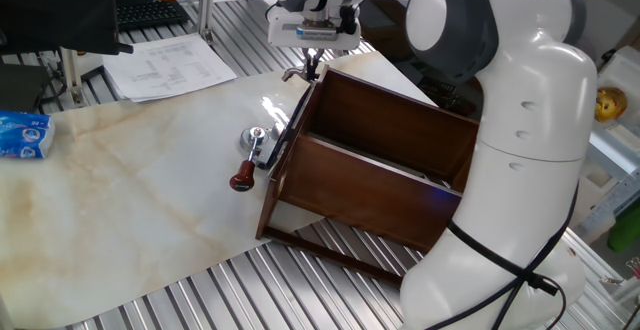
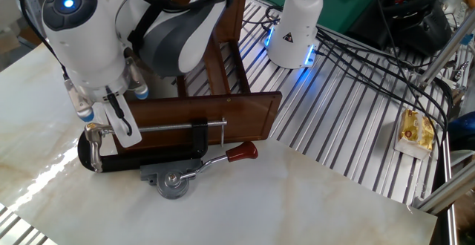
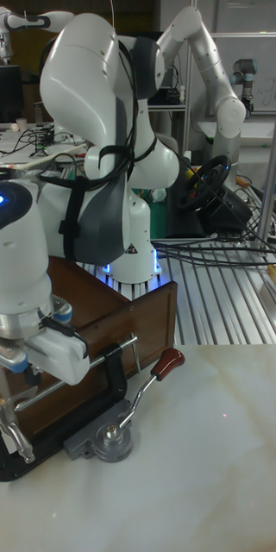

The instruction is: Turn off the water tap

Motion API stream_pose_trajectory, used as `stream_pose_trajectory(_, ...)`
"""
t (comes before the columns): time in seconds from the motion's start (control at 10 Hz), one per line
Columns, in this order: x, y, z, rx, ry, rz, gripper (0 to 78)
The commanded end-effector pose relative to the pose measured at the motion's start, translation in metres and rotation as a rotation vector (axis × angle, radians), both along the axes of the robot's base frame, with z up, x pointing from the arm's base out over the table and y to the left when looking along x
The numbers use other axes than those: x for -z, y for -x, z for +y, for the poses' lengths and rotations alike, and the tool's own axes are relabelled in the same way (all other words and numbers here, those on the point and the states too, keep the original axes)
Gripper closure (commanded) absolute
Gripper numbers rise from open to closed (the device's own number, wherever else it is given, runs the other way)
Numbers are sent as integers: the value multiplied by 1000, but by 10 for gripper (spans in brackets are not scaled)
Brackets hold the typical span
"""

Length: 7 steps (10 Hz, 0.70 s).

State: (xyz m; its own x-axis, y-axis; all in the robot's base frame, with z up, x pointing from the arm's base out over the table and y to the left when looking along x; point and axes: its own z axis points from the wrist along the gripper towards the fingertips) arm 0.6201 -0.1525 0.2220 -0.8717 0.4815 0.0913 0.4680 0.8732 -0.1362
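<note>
The water tap is a small silver piece with a short curved lever. It is held at the far end of the black C-clamp, which is fixed to the wall of the dark wooden box. It also shows at the clamp's left end as tap and in the tall view as tap. My gripper points straight down just above and beside the tap. Its fingers sit close together with nothing visibly between them. In the other fixed view the gripper hangs right of the lever, over the clamp bar.
A chrome fitting with a dark red round knob lies on the marble sheet in front of the clamp. Papers and a blue packet lie at the far left. Cables and the robot base stand behind the box.
</note>
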Motion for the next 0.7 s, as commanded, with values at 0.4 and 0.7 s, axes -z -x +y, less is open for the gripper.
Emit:
stream_pose_trajectory(0.4, -2, -2, 0, 3, -18, -19, 776)
stream_pose_trajectory(0.7, -3, -1, 0, -25, -27, -78, 776)
